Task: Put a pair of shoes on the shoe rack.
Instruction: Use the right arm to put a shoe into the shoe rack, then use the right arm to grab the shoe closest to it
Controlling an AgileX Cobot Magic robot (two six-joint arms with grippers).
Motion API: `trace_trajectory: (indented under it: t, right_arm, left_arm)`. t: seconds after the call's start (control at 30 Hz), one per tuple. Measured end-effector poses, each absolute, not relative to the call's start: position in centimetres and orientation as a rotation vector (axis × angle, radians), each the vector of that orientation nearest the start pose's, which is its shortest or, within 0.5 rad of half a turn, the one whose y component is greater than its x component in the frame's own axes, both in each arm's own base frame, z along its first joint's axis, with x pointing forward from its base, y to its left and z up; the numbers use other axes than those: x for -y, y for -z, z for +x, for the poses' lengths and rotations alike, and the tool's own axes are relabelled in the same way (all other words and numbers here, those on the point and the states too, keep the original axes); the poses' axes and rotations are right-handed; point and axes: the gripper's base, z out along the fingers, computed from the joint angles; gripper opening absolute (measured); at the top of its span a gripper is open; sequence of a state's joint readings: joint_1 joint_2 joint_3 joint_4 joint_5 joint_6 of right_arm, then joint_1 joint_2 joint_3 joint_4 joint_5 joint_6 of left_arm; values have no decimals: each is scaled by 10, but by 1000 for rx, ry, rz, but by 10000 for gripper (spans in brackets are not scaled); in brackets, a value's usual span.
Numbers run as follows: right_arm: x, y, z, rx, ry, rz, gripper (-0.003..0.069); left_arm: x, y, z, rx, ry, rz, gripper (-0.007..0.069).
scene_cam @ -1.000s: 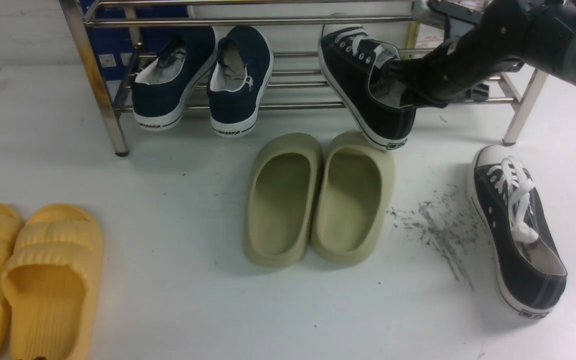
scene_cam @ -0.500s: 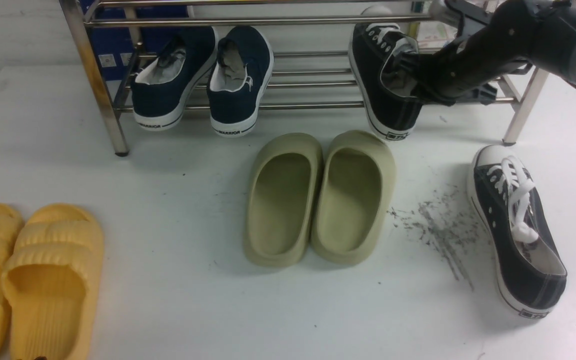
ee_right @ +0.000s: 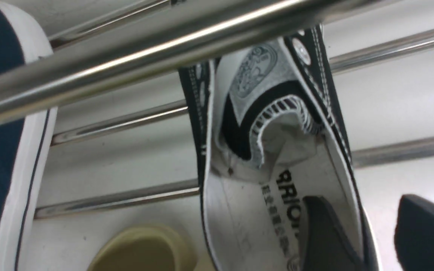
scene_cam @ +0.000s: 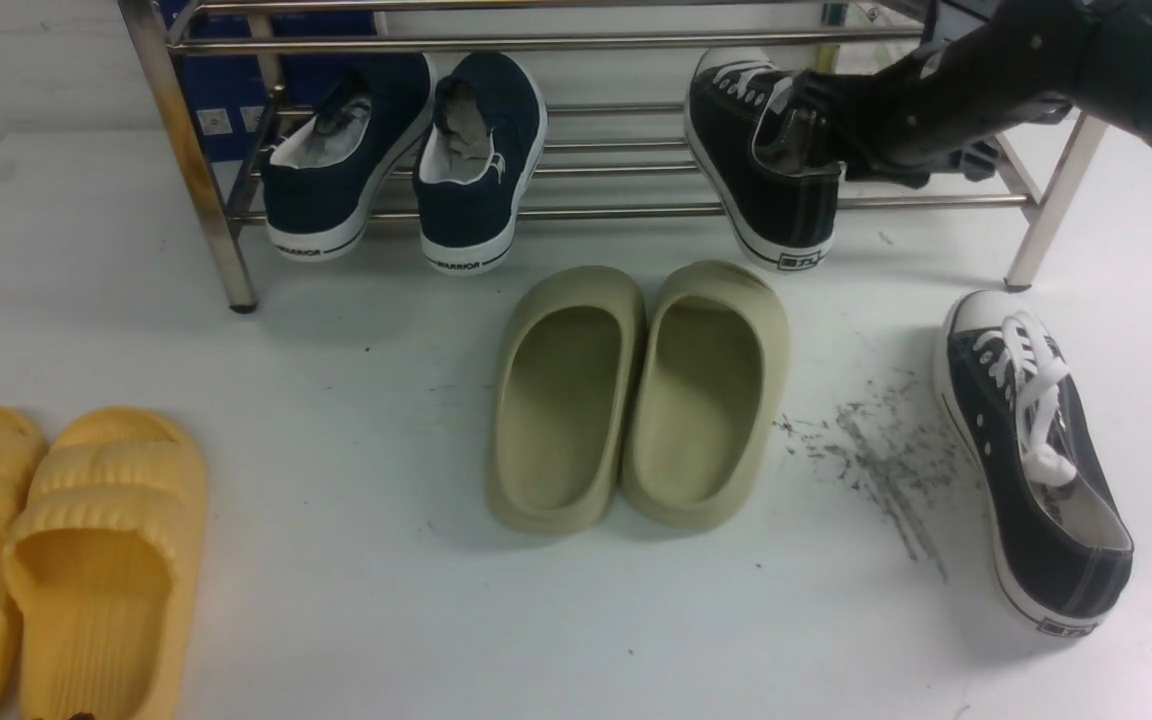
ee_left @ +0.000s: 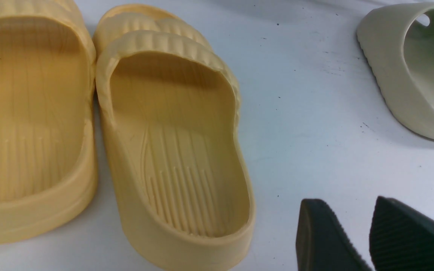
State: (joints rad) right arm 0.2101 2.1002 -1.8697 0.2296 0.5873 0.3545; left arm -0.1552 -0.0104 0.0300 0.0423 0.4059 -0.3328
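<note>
Sneaker (scene_cam: pixel 791 208): on rack (scene_cam: pixel 586 211), heel overhanging.
Right gripper (scene_cam: pixel 804 135): jaws apart astride heel collar.
Withdrawal: straight out; snagged collar could tip it.
Left gripper (ee_left: pixel 347 206): apart, empty.

Navy slip-ons (scene_cam: pixel 481 190) sit beyond paired olive-green slides (scene_cam: pixel 561 400), with yellow slides (scene_cam: pixel 101 560) near left

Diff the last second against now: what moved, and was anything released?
The right claw swung the black sneaker rightward and further onto the rack's lower bars, straightening it; its heel overhangs the front bar. The jaws have since spread either side of the heel wall, so the grip looks released. The other sneaker, navy slip-ons, green slides and yellow slides did not move.
</note>
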Motion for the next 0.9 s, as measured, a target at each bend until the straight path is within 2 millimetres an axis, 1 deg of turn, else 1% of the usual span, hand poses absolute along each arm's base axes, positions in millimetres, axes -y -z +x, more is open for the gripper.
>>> trace_trajectory:
  t: [0.03, 0.07, 0.1, 0.13, 0.17, 0.2, 0.23, 0.27, 0.3, 0.33, 0.37, 0.43, 0.5, 0.53, 0.57, 0.6, 0.63, 0.67, 0.77, 0.83, 0.9]
  right_arm:
    - [-114, -285, 474, -2341, -526, 306, 330]
    - [-114, -286, 473, -2345, -526, 305, 330]
    - [-113, -295, 467, -2364, -515, 281, 333]
    - [-110, -310, 455, -2400, -486, 232, 337]
    - [-110, -311, 453, -2406, -482, 225, 337]
    - [-106, -327, 439, -2438, -439, 177, 338]
    - [-103, -338, 427, -2476, -403, 141, 339]
    - [-102, -338, 427, -2488, -395, 137, 339]
    - [-96, -351, 409, -2540, -326, 93, 340]
    - [-95, -354, 408, -2534, -327, 92, 340]
    - [-90, -358, 393, -2582, -274, 72, 341]
    - [-84, -360, 372, -2621, -234, 67, 341]
    - [-82, -353, 350, -2656, -223, 66, 341]
    - [-80, -347, 336, -2676, -222, 70, 341]
    - [-80, -347, 336, -2676, -222, 70, 341]
    - [-79, -334, 314, -2704, -248, 87, 341]
    - [-78, -333, 312, -2706, -252, 89, 341]
    - [-76, -319, 291, -2729, -282, 113, 341]
    - [-72, -302, 273, -2745, -293, 130, 341]
    - [-69, -276, 259, -2764, -292, 151, 341]
    - [-68, -261, 256, -2763, -288, 161, 341]
  left_arm:
    - [6, -167, 51, -1914, 287, -144, 218]
    - [6, -167, 51, -1914, 287, -144, 218]
    - [6, -167, 51, -1914, 287, -144, 218]
    - [6, -167, 51, -1914, 287, -144, 218]
    - [6, -167, 51, -1914, 287, -144, 218]
    - [6, -167, 51, -1914, 287, -144, 218]
    - [6, -167, 51, -1914, 287, -144, 218]
    - [6, -167, 51, -1914, 287, -144, 218]
    - [6, -167, 51, -1914, 287, -144, 219]
    - [6, -167, 51, -1914, 287, -144, 219]
    - [6, -167, 51, -1914, 287, -144, 219]
    - [6, -167, 51, -1914, 287, -144, 219]
    - [6, -167, 51, -1914, 287, -144, 219]
    - [6, -167, 51, -1914, 287, -144, 219]
    - [6, -167, 51, -1914, 287, -144, 219]
    - [6, -167, 51, -1914, 287, -144, 219]
    - [6, -167, 51, -1914, 287, -144, 219]
    - [6, -167, 51, -1914, 287, -144, 219]
    - [6, -167, 51, -1914, 287, -144, 219]
    - [6, -167, 51, -1914, 287, -144, 219]
    - [6, -167, 51, -1914, 287, -144, 219]
